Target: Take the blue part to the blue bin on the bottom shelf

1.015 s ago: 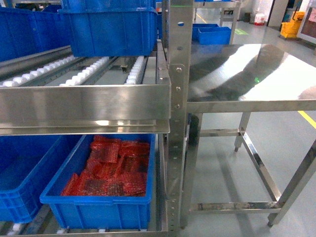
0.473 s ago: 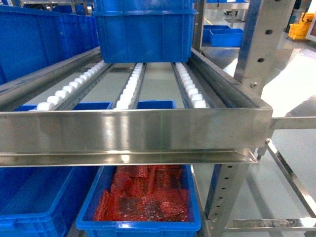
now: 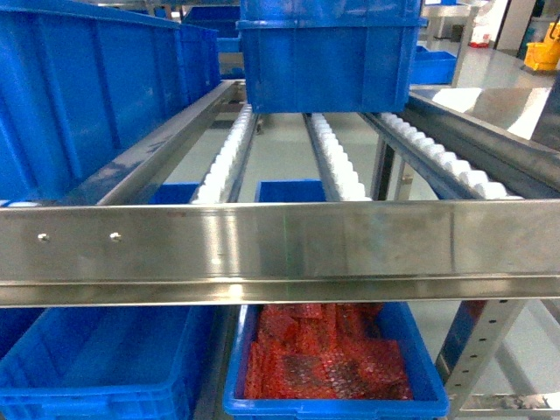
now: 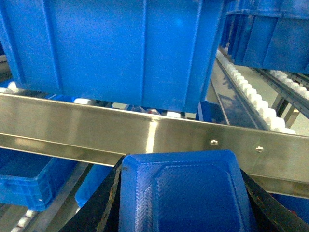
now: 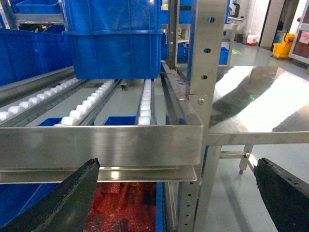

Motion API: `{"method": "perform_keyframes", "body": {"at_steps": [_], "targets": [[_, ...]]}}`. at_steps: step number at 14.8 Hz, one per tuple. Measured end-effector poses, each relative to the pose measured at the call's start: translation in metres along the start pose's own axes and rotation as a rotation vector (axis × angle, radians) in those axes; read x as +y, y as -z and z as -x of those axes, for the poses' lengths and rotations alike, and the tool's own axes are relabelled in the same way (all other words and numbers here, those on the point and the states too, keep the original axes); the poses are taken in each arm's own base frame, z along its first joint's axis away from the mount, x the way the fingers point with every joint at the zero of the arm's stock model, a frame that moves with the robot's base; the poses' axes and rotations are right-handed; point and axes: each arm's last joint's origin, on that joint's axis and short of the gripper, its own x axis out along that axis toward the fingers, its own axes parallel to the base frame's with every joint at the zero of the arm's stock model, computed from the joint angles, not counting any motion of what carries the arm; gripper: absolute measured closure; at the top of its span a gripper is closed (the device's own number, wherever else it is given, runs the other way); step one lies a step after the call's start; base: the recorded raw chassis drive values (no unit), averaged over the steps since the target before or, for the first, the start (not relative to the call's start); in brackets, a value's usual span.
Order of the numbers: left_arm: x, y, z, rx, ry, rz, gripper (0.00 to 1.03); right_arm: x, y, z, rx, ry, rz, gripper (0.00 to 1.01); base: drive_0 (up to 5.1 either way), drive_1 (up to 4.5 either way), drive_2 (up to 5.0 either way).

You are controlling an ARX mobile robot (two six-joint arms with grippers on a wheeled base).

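The blue part, a ribbed plastic tray shape, fills the bottom of the left wrist view, and my left gripper is shut on it, a black finger on each side. Just beyond it runs the roller shelf's riveted steel front rail, with a big blue bin standing on the rollers right behind. In the head view that rail spans the frame, the blue bin sits at the left, and neither gripper shows. My right gripper is open and empty in front of the rack's right corner.
Stacked blue bins sit further back on the white rollers. Under the rail are an empty blue bin and a bin of red bagged parts. A steel rack post and a steel-topped table stand to the right.
The head view has swung left along the rack and come closer to the front rail. The steel table and the rack post have slid partly out of it to the right.
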Motion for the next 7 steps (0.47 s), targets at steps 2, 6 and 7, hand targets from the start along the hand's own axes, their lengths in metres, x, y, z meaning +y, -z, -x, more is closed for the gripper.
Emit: {"method": "perform_keyframes", "body": {"at_steps": [2, 6, 7], "targets": [[0.0, 0.0, 0.0, 0.0, 0.0, 0.0, 0.59, 0.0, -0.0001, 0.0, -0.002, 0.0, 0.0, 0.03, -4.9, 2.51, 2.5], [0.0002, 0.0003, 0.0, 0.002, -0.007, -0.001, 0.59, 0.0001, -0.0001, 0.0, -0.002, -0.004, 0.0, 0.03, -1.3, 0.59, 0.6], [0.0001, -0.0003, 0.0, -0.003, -0.004, 0.001, 0.59, 0.0001, 0.0003, 0.0, 0.003, -0.002, 0.0, 0.03, 0.0, 0.0, 0.0]]}}
